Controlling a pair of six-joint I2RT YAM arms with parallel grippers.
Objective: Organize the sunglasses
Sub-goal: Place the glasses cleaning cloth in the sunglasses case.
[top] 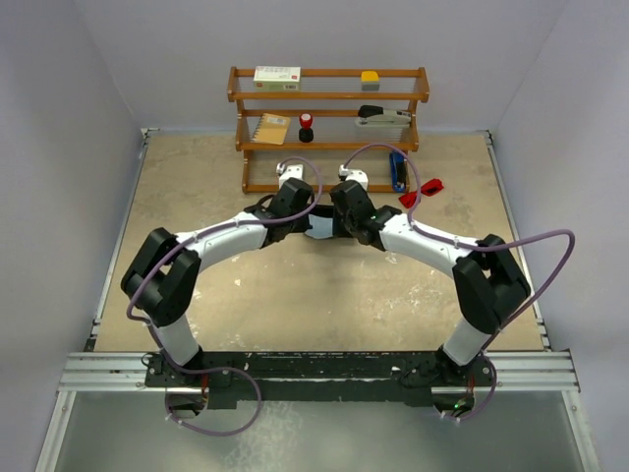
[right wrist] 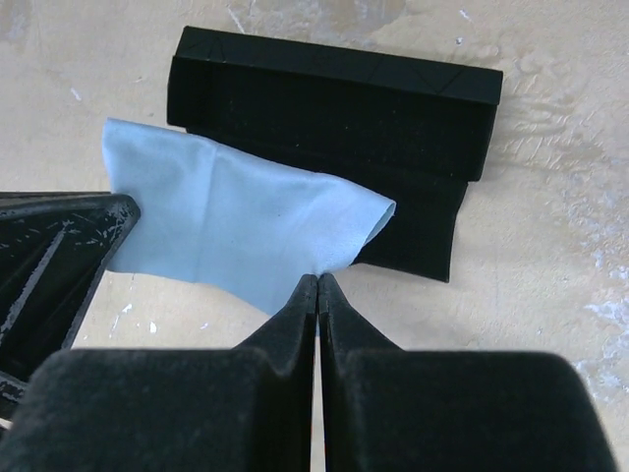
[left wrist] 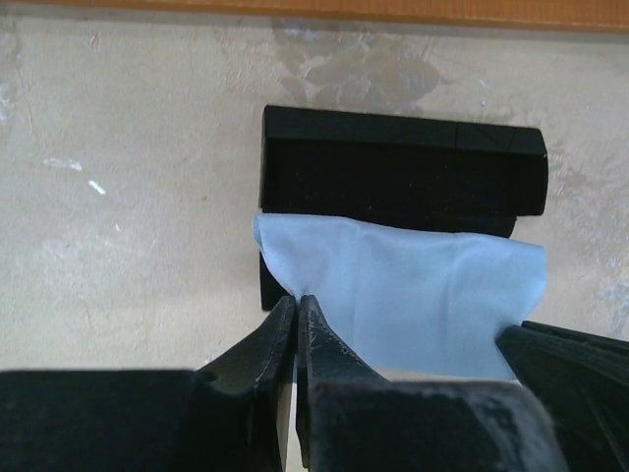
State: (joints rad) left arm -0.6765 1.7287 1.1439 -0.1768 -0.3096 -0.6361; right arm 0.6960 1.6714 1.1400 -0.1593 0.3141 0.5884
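Note:
The red sunglasses [top: 422, 189] lie on the table right of the shelf's foot, apart from both grippers. My left gripper [left wrist: 296, 303] is shut on one corner of the light blue cloth [left wrist: 413, 295]. My right gripper [right wrist: 317, 281] is shut on the other corner of the cloth [right wrist: 236, 221]. The cloth hangs between them over the near part of the open black case [left wrist: 393, 172], which also shows in the right wrist view [right wrist: 334, 108]. In the top view both grippers meet at mid-table [top: 319, 224], with the cloth and part of the case showing between them.
A wooden shelf [top: 329, 96] stands at the back with a white box [top: 277, 77], a yellow block [top: 370, 77], a stapler [top: 381, 115], a brown notebook [top: 272, 128] and a small red and black thing [top: 307, 125]. A blue tool [top: 397, 170] stands at its foot.

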